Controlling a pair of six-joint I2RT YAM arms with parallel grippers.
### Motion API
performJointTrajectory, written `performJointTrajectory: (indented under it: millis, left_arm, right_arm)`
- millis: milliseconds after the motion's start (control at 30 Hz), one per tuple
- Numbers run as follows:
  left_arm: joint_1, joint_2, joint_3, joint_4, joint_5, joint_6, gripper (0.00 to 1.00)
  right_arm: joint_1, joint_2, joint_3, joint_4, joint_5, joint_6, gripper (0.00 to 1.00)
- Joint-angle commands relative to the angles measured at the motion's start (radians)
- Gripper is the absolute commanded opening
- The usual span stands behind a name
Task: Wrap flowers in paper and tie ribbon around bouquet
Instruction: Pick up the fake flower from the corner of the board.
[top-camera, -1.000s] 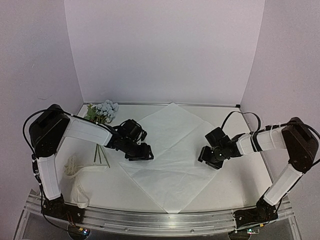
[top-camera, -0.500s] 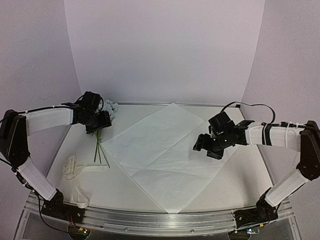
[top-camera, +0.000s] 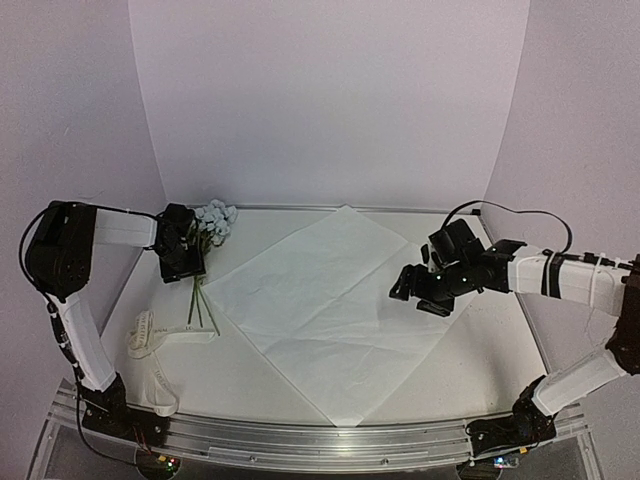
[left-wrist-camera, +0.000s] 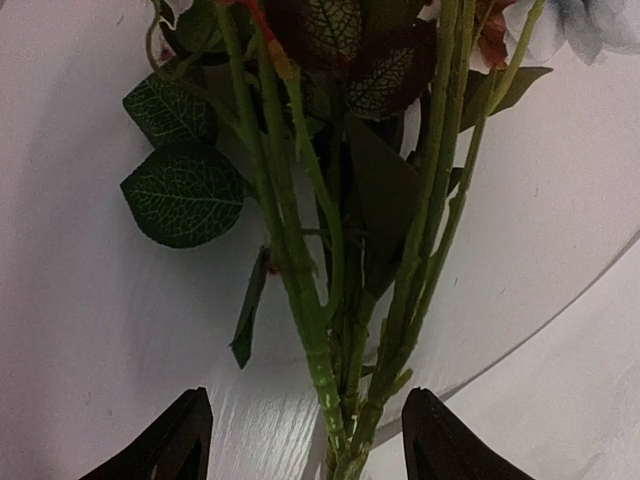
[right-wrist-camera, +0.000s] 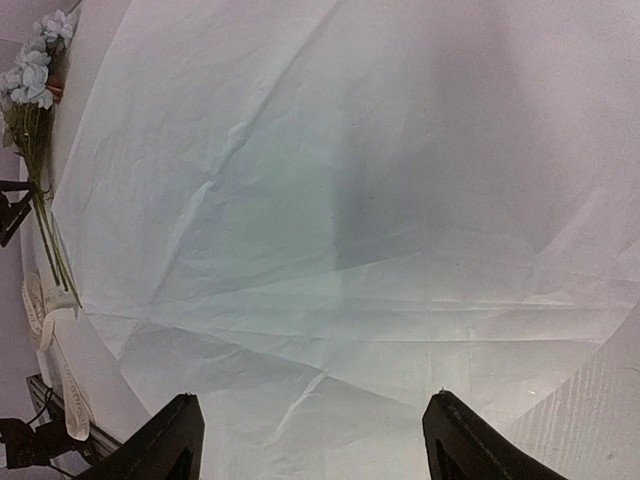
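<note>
flowers (top-camera: 212, 222): lay at upper left of the top view, blooms toward the back wall, stems running down-frame, just beside the left corner of the paper (top-camera: 320, 310).
paper: spread flat mid-frame, diamond-wise, creased.
ribbon (top-camera: 150, 345): lay loose at lower left, near the stem ends.
left gripper (top-camera: 186, 262): sat at centre left over the stems; fingers (left-wrist-camera: 170, 445) spread wide, stems between them, nothing clamped.
right gripper (top-camera: 418, 296): hovered at centre right above the paper; fingers (right-wrist-camera: 165, 445) wide apart, nothing held.
</note>
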Motion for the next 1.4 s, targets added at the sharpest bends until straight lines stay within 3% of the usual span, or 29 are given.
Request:
performJointTrajectory:
  millis: [0, 167, 300, 400, 467, 567, 700, 1000, 1167, 1367]
  left_arm:
    - [0.007, 0.064, 0.088, 0.039, 0.004, 0.035, 0.66]
    - [0.009, 0.135, 0.133, 0.047, -0.040, 0.043, 0.58]
    - [0.009, 0.179, 0.157, 0.050, -0.074, 0.060, 0.45]
    - [0.009, 0.193, 0.172, 0.049, -0.110, 0.083, 0.28]
    - [0.009, 0.190, 0.187, 0.048, -0.134, 0.103, 0.11]
    - [0.009, 0.161, 0.213, 0.033, -0.158, 0.129, 0.00]
    - [0.009, 0.092, 0.247, -0.001, -0.160, 0.141, 0.00]
    - [-0.038, -0.061, 0.376, -0.130, -0.003, 0.131, 0.00]
    - [-0.159, -0.055, 0.482, -0.171, 0.073, 0.040, 0.00]
    - [-0.343, 0.071, 0.638, -0.146, 0.103, -0.081, 0.00]
  right_arm:
    - [0.000, -0.029, -0.022, -0.011, 0.000, -0.018, 0.77]
    - [0.000, -0.025, -0.031, -0.011, -0.010, -0.013, 0.77]
    - [0.000, -0.026, -0.037, -0.011, -0.010, -0.014, 0.77]
    - [0.000, -0.024, -0.034, -0.014, -0.015, -0.015, 0.76]
    - [0.000, -0.018, -0.026, -0.019, -0.027, -0.017, 0.76]
    - [0.000, -0.014, -0.016, -0.032, -0.031, -0.021, 0.76]
    - [0.000, -0.010, -0.004, -0.052, -0.026, -0.030, 0.76]
    - [0.000, -0.021, 0.012, -0.090, 0.003, -0.045, 0.75]
    - [0.000, -0.039, 0.006, -0.127, 0.041, -0.059, 0.75]
    - [0.000, -0.108, -0.029, -0.168, 0.110, -0.057, 0.76]
